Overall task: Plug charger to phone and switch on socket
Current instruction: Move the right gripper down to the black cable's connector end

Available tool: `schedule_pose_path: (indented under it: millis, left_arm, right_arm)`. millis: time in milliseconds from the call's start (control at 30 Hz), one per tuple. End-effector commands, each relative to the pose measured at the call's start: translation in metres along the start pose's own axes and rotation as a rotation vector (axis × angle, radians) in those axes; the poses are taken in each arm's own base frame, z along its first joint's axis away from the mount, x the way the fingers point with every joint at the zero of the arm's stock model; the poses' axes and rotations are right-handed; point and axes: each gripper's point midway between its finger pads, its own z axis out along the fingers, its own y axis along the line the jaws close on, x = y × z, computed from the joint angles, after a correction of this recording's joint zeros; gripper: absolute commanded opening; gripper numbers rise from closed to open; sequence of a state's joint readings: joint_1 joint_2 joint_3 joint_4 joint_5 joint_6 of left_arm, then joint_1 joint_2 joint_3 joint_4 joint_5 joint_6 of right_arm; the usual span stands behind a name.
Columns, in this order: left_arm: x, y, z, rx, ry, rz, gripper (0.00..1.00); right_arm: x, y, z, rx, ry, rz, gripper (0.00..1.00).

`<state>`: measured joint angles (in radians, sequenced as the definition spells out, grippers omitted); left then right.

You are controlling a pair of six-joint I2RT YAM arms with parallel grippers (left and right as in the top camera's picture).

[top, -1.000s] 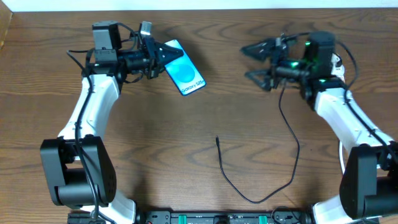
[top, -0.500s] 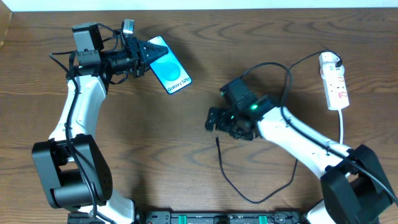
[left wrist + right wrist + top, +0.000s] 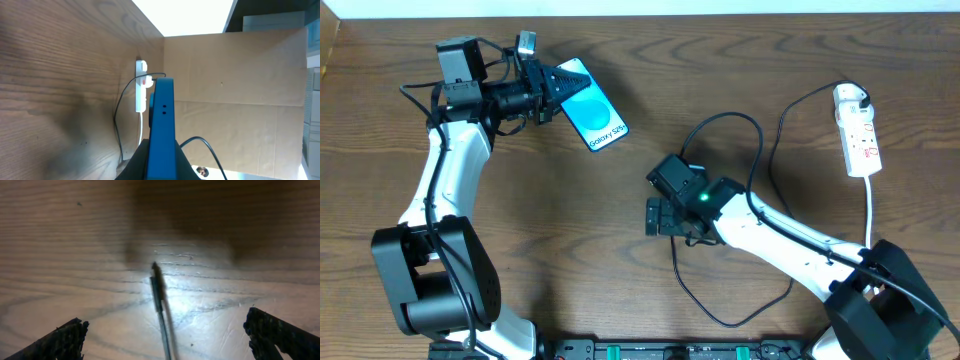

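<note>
My left gripper (image 3: 552, 88) is shut on the phone (image 3: 592, 110), holding its short end at the table's back left; the light-blue screen faces up. In the left wrist view the phone (image 3: 162, 125) shows edge-on between the fingers. My right gripper (image 3: 658, 217) is open and low over the table's middle, above the charger cable's connector tip. In the right wrist view the tip (image 3: 156, 277) lies on the wood between the two spread fingers (image 3: 170, 337). The black cable (image 3: 775, 290) loops forward and runs back towards the socket (image 3: 857, 130), a white power strip at the back right.
The power strip's white cord (image 3: 872, 215) runs down the right edge of the table. The power strip also shows far off in the left wrist view (image 3: 141, 87), with a cardboard wall (image 3: 235, 90) behind it.
My right arm swung from the back right to the table's middle and came down over the cable tip. My left gripper shifted the phone slightly left, then held still.
</note>
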<state>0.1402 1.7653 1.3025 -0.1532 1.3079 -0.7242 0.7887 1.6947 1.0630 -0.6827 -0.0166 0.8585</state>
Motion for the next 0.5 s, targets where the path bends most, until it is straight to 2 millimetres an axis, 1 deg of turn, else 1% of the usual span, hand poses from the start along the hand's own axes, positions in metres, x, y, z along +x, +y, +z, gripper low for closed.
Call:
schedule_pose_path:
  millis: [0,133,333,467]
  left_arm:
    - [0.004,-0.017,-0.003,0.037,0.021,0.049,0.07]
    - [0.004,-0.017,-0.003,0.037,0.021,0.049,0.08]
    - [0.004,-0.017,-0.003,0.037,0.021,0.049,0.07]
    - [0.004,-0.017,-0.003,0.037,0.021,0.049,0.07]
  right_arm:
    - [0.006,-0.014,0.008,0.040,-0.008,0.003,0.99]
    - [0.012,-0.020,0.016,0.045,-0.003,0.003,0.99]
    - [0.012,-0.019,0.019,0.034,-0.011,-0.010,0.99]
    - [0.018,-0.019,0.029,0.051,0.008,-0.022,0.99]
